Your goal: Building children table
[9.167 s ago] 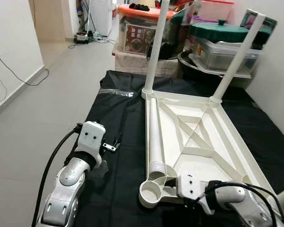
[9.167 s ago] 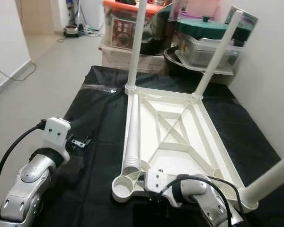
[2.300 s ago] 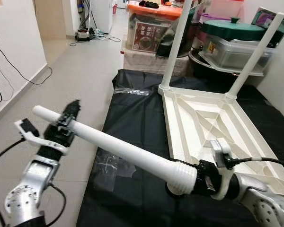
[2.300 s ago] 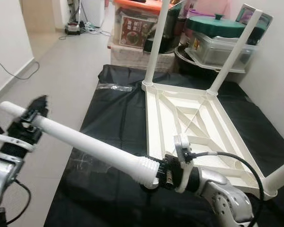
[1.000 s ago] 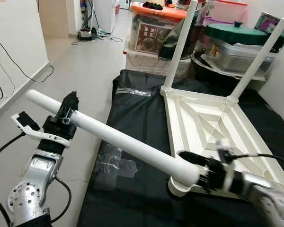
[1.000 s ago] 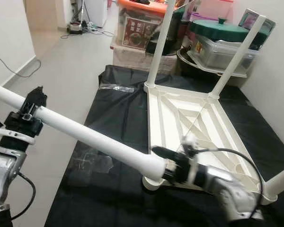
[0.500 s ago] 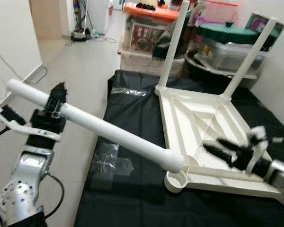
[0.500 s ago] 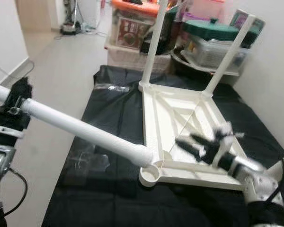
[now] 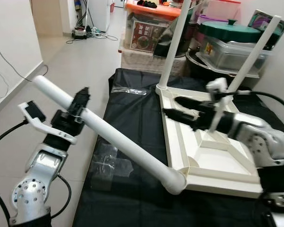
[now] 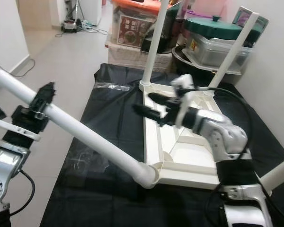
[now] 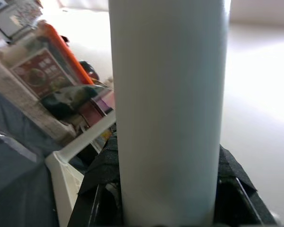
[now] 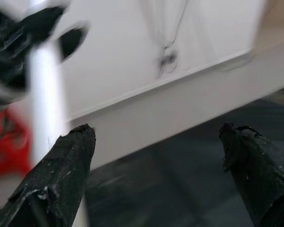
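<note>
The table leg (image 9: 118,142) and upturned tabletop (image 9: 199,137) look like smooth, slightly glossy white plastic; the black table sheet (image 9: 128,113) is shiny film, above pale glossy floor tiles (image 9: 80,52).

Home hallway, tiled floor (image 9: 80,56), stacked storage boxes (image 9: 149,28), wall cables (image 9: 4,52), black mat (image 9: 132,113)

1. We see the upturned table top (image 9: 213,156) lying on the right half of the table sheet (image 9: 132,118).
2. The loose leg (image 9: 109,137) slants from beyond the sheet's left edge to the top's near-left corner.
3. Storage boxes (image 9: 151,33) stand behind the sheet's far edge.
</note>
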Tool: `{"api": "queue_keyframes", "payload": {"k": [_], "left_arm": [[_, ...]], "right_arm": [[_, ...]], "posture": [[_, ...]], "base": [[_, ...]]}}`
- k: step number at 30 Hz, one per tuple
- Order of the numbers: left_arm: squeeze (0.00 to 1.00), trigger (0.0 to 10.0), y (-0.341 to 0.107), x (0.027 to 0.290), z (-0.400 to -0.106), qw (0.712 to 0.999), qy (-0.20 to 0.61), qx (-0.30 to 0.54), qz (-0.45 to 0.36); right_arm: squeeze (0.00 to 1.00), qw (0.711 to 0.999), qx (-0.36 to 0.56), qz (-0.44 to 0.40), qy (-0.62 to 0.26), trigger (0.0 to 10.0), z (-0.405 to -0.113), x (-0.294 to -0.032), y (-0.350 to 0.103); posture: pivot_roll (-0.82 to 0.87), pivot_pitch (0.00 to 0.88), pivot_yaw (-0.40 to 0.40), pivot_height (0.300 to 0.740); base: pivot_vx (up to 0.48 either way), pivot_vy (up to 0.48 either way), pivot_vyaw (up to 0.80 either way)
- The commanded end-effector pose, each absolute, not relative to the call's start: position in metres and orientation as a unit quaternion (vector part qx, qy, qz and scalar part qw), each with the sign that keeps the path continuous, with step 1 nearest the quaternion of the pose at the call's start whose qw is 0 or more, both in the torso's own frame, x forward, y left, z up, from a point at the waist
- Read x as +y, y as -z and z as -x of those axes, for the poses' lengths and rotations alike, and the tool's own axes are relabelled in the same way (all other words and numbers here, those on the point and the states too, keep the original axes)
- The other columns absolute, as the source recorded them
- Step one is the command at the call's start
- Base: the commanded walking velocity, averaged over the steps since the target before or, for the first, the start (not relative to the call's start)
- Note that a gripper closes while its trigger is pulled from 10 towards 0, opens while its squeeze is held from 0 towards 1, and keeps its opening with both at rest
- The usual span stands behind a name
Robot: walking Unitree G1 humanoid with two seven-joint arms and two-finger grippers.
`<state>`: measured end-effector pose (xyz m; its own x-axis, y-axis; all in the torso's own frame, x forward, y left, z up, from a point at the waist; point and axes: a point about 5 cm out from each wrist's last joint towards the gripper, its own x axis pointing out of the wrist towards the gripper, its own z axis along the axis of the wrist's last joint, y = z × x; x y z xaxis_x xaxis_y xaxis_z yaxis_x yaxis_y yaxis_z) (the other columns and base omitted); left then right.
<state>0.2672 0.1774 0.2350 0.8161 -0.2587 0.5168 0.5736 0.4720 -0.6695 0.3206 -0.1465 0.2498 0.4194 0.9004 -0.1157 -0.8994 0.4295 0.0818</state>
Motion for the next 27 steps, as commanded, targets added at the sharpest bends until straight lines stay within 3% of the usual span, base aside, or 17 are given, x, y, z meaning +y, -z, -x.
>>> {"api": "queue_keyframes", "payload": {"k": [1,3,13,20,26,27], "left_arm": [[0.00,0.0,-0.235,0.172,-0.265,0.845,0.255,-0.171,0.439],[0.00,0.0,-0.235,0.168,-0.264,0.847,0.261,-0.168,0.430],[0.00,0.0,-0.230,0.158,-0.265,0.856,0.272,-0.157,0.411],[0.00,0.0,-0.229,0.152,-0.267,0.857,0.277,-0.151,0.408],[0.00,0.0,-0.228,0.151,-0.267,0.857,0.277,-0.151,0.407],[0.00,0.0,-0.227,0.150,-0.268,0.857,0.277,-0.151,0.407]], "right_arm": [[0.00,0.825,0.094,-0.001,-0.558,10.0,-0.316,-0.137,-0.245],[0.00,0.784,0.146,0.013,-0.604,10.0,-0.303,-0.114,-0.233],[0.00,0.732,0.213,0.027,-0.647,10.0,-0.289,-0.093,-0.223],[0.00,0.714,0.280,0.089,-0.635,10.0,-0.283,-0.071,-0.197],[0.00,0.716,0.293,0.114,-0.624,10.0,-0.285,-0.065,-0.185],[0.00,0.730,0.299,0.146,-0.597,10.0,-0.292,-0.064,-0.171]], "posture": [[0.05,0.000,-0.153,0.740],[0.05,0.000,-0.153,0.740],[0.05,0.000,-0.158,0.740],[0.05,0.000,-0.155,0.740],[0.05,0.000,-0.158,0.740],[0.06,0.000,-0.165,0.740]], "base": [[0.000,0.000,0.00],[0.000,0.000,0.00],[0.000,0.000,0.00],[0.000,0.000,0.00],[0.000,0.000,0.00],[0.000,0.000,0.00]]}}
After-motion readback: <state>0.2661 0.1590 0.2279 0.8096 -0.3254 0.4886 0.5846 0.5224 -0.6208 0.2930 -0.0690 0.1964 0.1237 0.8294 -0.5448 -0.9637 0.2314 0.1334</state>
